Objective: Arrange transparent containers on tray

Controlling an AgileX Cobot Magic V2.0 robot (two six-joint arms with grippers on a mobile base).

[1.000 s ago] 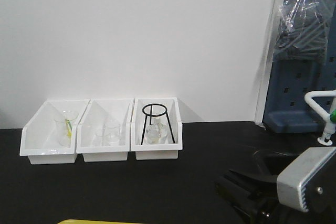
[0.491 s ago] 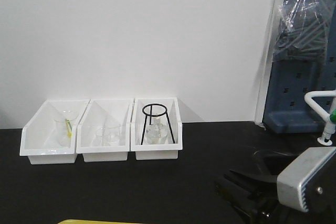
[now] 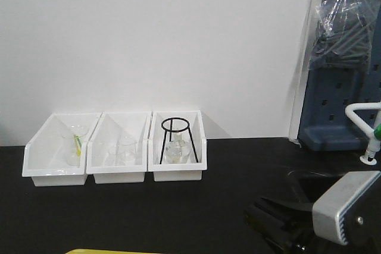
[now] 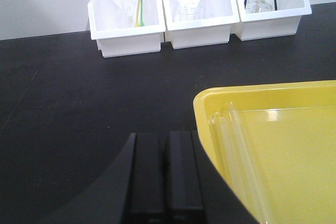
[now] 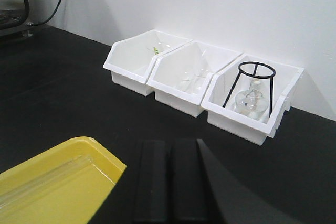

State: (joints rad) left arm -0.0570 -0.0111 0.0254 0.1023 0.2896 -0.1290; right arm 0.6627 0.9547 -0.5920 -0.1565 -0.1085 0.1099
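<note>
I see glass tubes (image 4: 236, 150) lying flat along the left wall of the yellow tray (image 4: 294, 108) at the table's near edge, so that part of the arranging looks done. Both the left tool (image 4: 167, 177) and right tool (image 5: 169, 182) are clenched and grasp nothing. Whether any tubes remain outside the tray, I cannot tell.

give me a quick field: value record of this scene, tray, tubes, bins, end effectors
tray: yellow tray on the black table
tubes: clear glass tubes lying flat along the tray's left edge
bins: three white bins in a row at the wall
right bin: black wire tripod over a small glass flask
left end effector: shut, empty, beside the tray
right end effector: shut, empty
</note>
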